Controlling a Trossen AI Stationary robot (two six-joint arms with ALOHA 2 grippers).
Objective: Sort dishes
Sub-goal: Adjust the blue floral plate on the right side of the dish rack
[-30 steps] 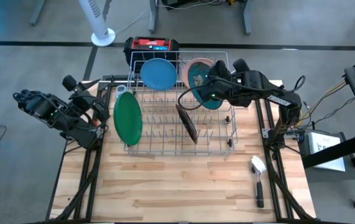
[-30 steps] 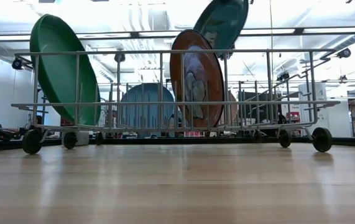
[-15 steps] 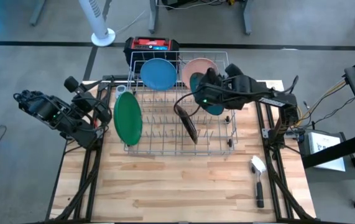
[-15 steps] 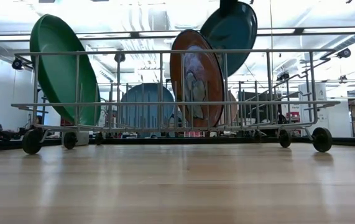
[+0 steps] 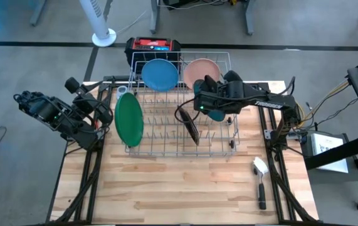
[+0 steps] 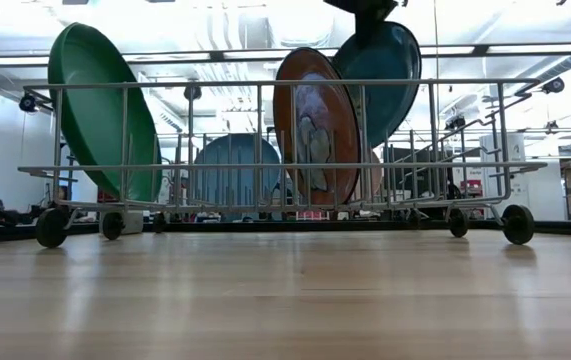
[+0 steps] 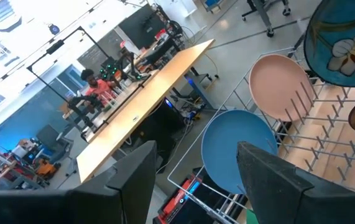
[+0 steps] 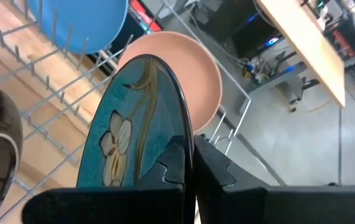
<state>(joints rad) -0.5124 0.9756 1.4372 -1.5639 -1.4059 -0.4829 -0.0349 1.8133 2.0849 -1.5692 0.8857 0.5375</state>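
Right gripper (image 5: 211, 105): jaws pressed onto the rim of a teal plate (image 8: 137, 124) with a pale flower pattern, pinching it on edge. In the low view the teal plate (image 6: 380, 70) hangs with its lower part inside the grey wire rack (image 5: 182, 150), just behind an upright orange-brown plate (image 6: 315, 125).

Rack contents, seen from above:
- Orange-brown plate (image 5: 189, 125), on edge near the rack's middle, just beside the held plate.
- Pale pink plate (image 5: 199, 68), upright at the rack's far edge, right of centre, close behind the gripper.
- Light blue plate (image 5: 160, 74), upright at the far edge, beside the pink one.
- Green plate (image 5: 129, 119), upright along the rack's left edge, the largest of the set.

Left gripper (image 5: 102, 114): fingers (image 7: 270, 180) spread apart, holding nothing, waiting at the table's left edge, beside the rack.

Table (image 5: 166, 194): pale wood planks; the rack stands on its far half. A brush (image 5: 260, 182) with white head and black handle lies near the right edge toward the near corner, well apart from the rack.
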